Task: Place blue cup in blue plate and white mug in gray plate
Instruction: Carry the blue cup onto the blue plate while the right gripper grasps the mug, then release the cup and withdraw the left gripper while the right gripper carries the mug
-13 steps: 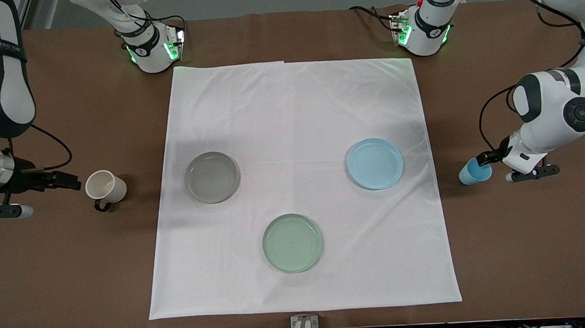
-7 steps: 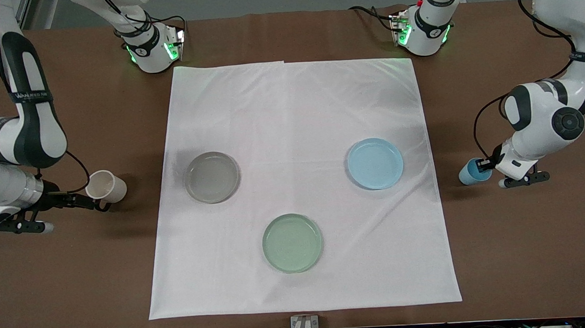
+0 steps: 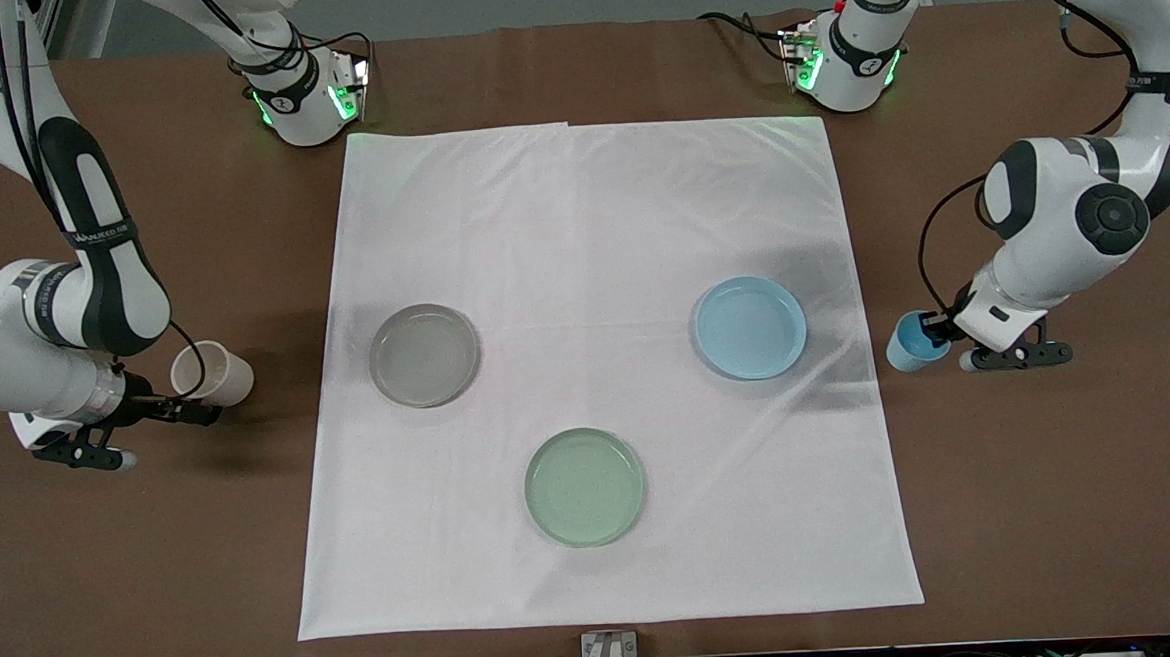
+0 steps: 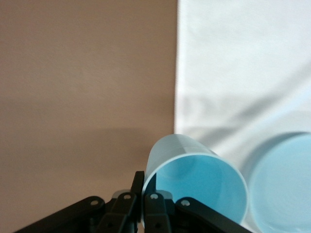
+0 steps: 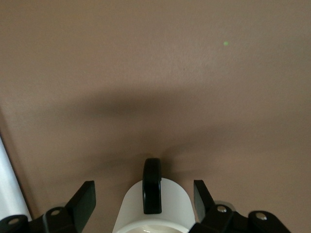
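While both arms work at once, the risk splits between two very different holds. The left hand (image 3: 936, 331) is clamped on the rim wall of the blue cup (image 3: 908, 343), one finger inside and one outside, over the bare brown table (image 3: 1055, 504) just off the edge of the white cloth (image 3: 589, 218) toward the left arm's end. The cup hangs about upright, mouth up, and a pinch on one thin wall looks to me like a hold that could let it swing or slip as it travels to the blue plate (image 3: 750, 327); set down at a tilt, it may tip onto its side.

The right hand (image 5: 146, 204) has nothing yet. Its fingers (image 5: 83, 201) are spread wide either side of the white mug (image 3: 212, 373), which stands upright on the table toward the right arm's end, its dark handle (image 5: 151, 185) sitting midway between them. If the hand closes off-centre, I'd expect a round mug standing upright to tip or skid away. The handle could also catch a finger.

The gray plate (image 3: 424, 355) waits on the cloth, and the green plate (image 3: 584, 486) lies nearer the front camera, a possible wrong target.
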Controlling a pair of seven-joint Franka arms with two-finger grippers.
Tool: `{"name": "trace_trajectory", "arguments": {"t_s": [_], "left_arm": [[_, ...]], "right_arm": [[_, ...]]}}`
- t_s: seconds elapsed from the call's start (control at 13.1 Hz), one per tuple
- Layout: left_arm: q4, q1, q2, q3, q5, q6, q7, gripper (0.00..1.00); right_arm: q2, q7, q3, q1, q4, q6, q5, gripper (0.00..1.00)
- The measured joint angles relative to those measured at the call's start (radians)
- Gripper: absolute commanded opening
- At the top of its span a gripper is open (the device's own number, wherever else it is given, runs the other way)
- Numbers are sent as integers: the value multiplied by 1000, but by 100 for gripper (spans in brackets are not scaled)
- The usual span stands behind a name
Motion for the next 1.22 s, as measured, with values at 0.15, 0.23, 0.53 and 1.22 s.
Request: {"name": "trace_trajectory", "arguments": {"t_s": [0.15,0.23,0.53,1.22], "left_arm": [[-14,-2,-19,-87,-1,-43,-109,0],[-23,-5,-17,-131,-1,-48,-173,0],[-40,-19,32,-260,-1,-47,-384,1],[28,-51,189,-272,-1,20,-409,100]], "right_arm": [[5,1,0,0,-21,4,17,80],[5,1,0,0,-27,4,19,73],[5,1,0,0,-40,2,20,30],[-7,6,12,19,-29,-26,21,0]]}}
